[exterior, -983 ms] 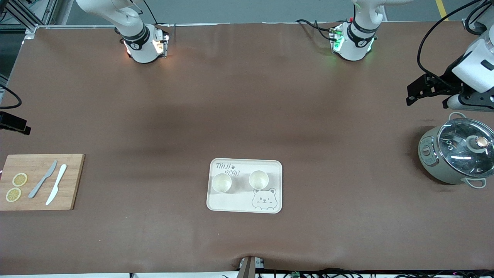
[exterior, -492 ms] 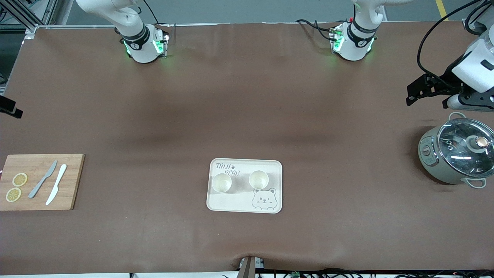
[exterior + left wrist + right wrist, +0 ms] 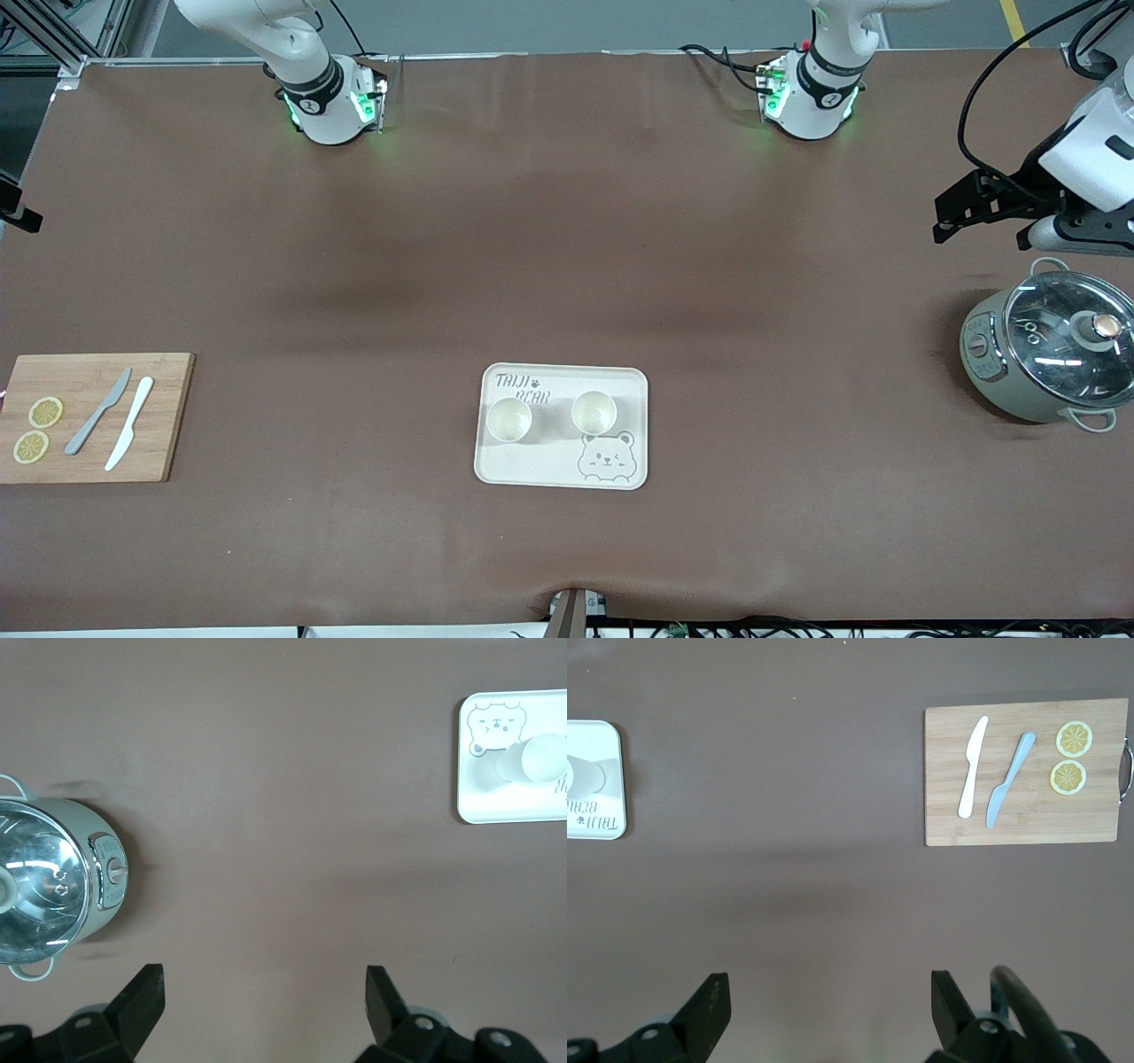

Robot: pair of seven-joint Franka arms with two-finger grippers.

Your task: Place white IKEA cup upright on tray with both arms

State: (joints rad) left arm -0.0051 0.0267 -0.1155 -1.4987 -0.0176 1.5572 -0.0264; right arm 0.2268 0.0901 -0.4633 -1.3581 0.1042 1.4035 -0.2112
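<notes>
The cream tray [image 3: 561, 470] with the bear drawing lies near the front middle of the table. Two white cups stand upright on it, one [image 3: 508, 419] toward the right arm's end, the other [image 3: 594, 411] beside it. My left gripper [image 3: 264, 992] is open and empty, up over bare table beside the pot; its hand shows in the front view [image 3: 983, 202]. My right gripper [image 3: 831, 997] is open and empty over bare table at the right arm's end; only a black tip [image 3: 13, 211] shows in the front view. The tray also shows in both wrist views [image 3: 496, 806] [image 3: 602, 815].
A grey-green pot with a glass lid [image 3: 1050, 354] stands at the left arm's end. A wooden cutting board [image 3: 168, 416] with two knives and two lemon slices lies at the right arm's end. Brown mat covers the table.
My right gripper's black tip has moved along the front view's edge toward the bases. The right arm's base light went from orange to green. The left arm and cups have not moved.
</notes>
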